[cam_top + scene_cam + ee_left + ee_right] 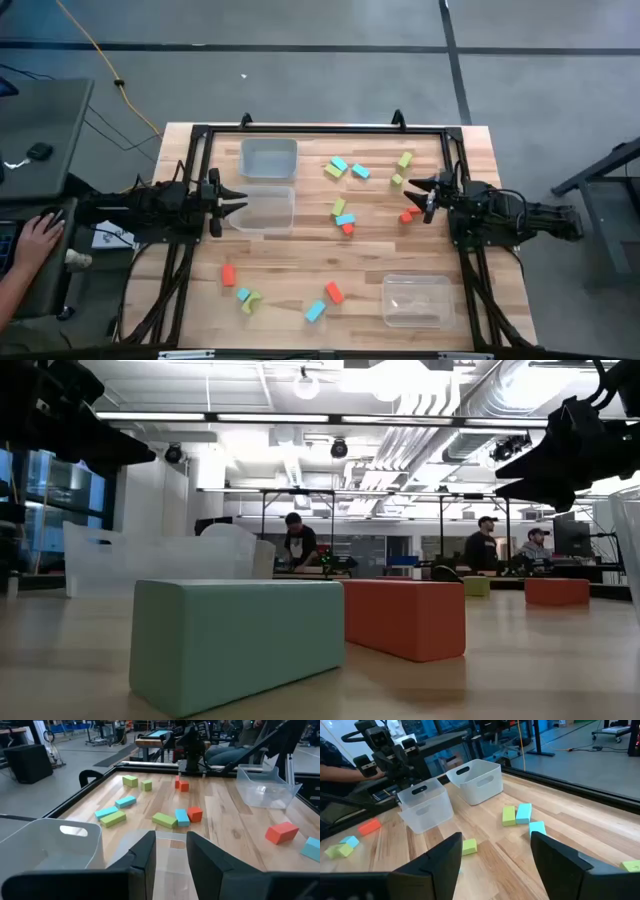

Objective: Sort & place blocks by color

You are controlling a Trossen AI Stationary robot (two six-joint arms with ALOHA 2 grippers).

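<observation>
Small blocks in cyan, red-orange and yellow-green lie scattered flat on the wooden table point(300, 270): one group at the far middle point(345, 170), one pair by a yellow-green block point(340, 208), and others near the front point(325, 300). My left gripper point(238, 203) hovers open at the left wall of the middle clear bin point(265, 210), with nothing between its fingers point(145, 857). My right gripper point(415, 186) hovers open near the table's right side, beside two red blocks point(408, 214). In the right wrist view its fingers point(445, 855) frame a yellow-green block on the table.
A second clear bin point(268, 158) stands at the far side and a third point(415, 298) at the near right. A black frame point(320, 128) edges the table. A person's hand point(38, 235) rests off the table's left. Bare wood lies between the block groups.
</observation>
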